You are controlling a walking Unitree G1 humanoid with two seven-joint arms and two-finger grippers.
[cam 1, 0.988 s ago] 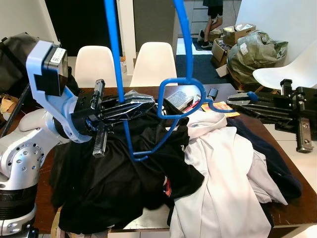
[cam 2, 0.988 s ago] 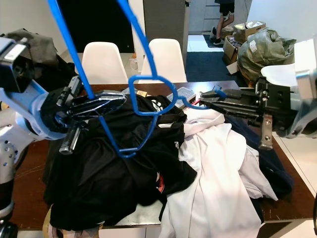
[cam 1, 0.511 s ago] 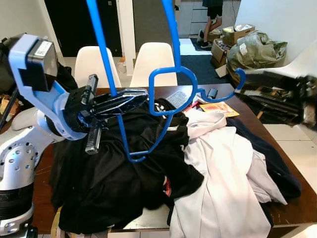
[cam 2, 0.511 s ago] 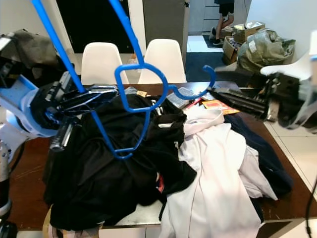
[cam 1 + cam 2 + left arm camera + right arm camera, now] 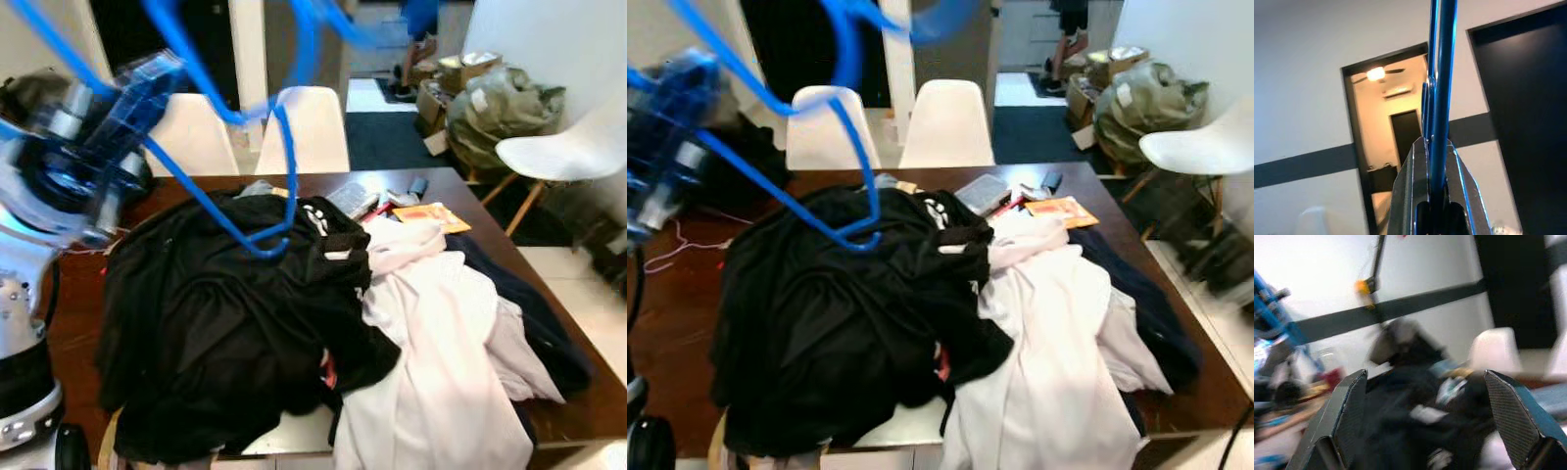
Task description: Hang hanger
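Table of clothes; hanger clamped between left fingers.

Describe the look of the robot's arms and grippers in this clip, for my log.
The left arm is silver metal with round screw-dotted joints and a black band lower down; its wrist carries a blurred blue-and-black housing. In the left wrist view the left gripper has grey metallic fingers tapering upward. In the right wrist view the right gripper has two broad dark fingers with a fine woven, carbon-like texture.

Blue hanger — blurred, seemingly tilted — raised above the clothes.
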